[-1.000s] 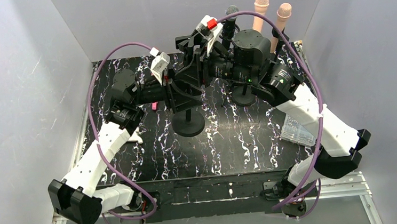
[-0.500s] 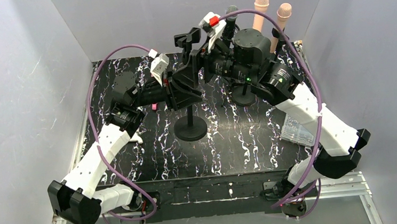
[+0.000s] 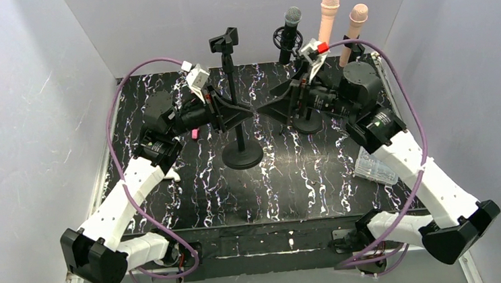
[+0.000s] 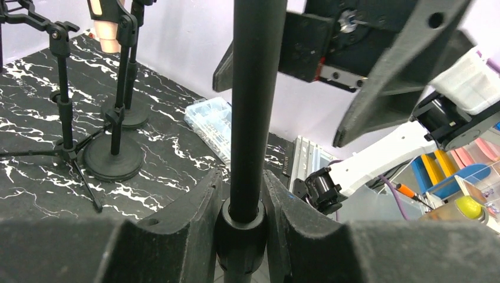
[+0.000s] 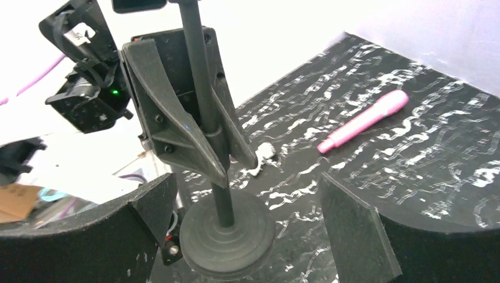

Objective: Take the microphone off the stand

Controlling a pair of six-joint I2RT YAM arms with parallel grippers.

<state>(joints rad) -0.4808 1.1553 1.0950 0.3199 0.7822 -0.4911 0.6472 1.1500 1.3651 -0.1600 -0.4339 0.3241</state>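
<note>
Since a second ago, the right end effector (image 5: 247, 188) is drawing back from the top of the stand (image 3: 230, 82) toward the right edge of the desk (image 3: 292, 185). Its fingers are spread and gripping nothing, and the stand's clip (image 3: 224, 42) is now showing uncovered. The left end effector (image 4: 242, 177) is staying clenched on the stand's pole at its collar. The pink microphone (image 5: 362, 121) is lying flat toward the desk's left edge, apart from the stand. From above, the left arm is hiding most of it. A white label (image 5: 73, 34) on that arm is carrying print too small to read.
</note>
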